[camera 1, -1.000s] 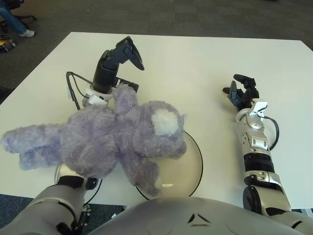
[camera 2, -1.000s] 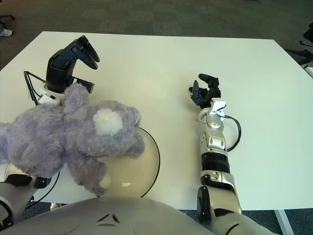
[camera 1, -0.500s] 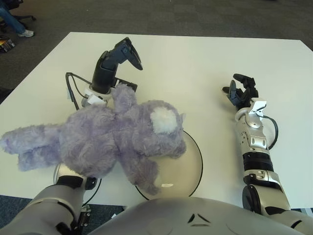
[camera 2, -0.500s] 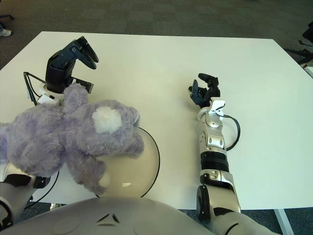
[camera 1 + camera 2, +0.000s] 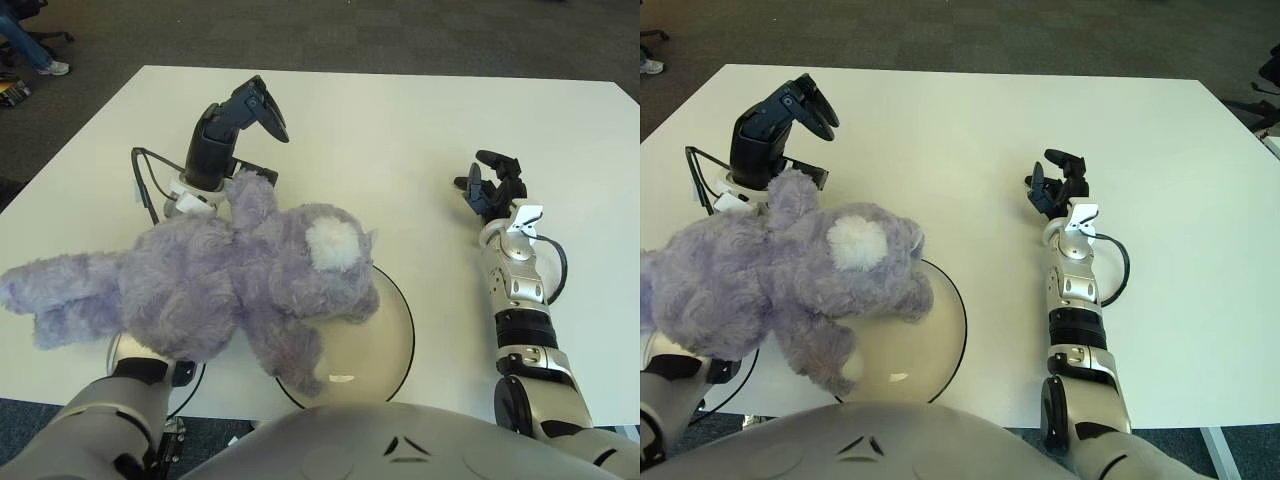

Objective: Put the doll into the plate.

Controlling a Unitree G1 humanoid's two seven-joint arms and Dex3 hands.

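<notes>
Since a second ago the purple plush doll has slid a little toward the robot's left and slightly nearer the robot, and the left hand has tipped a touch farther back with it; the right hand has barely moved. The doll lies sprawled over the left forearm, its head with the pale round patch overlapping the left rim of the plate, one arm hanging down across the plate's near-left edge, and its other limbs stretched away toward the robot's left, well off the plate. Most of its body is still on the left forearm beside the plate, not inside it. The plate is cream-coloured with a dark rim and sits close to the near edge of the surface, right in front of the robot's torso. The left hand shows just beyond the doll's upper ear or arm, its dark fingers spread apart and raised above the plush, closing on nothing; the wrist and a loop of black cable lie just behind the doll. The right hand is well apart from the plate on the robot's right side, forearm extended over the surface, its black fingers loosely parted and holding nothing. Beyond the surface lies dark carpeted floor.
</notes>
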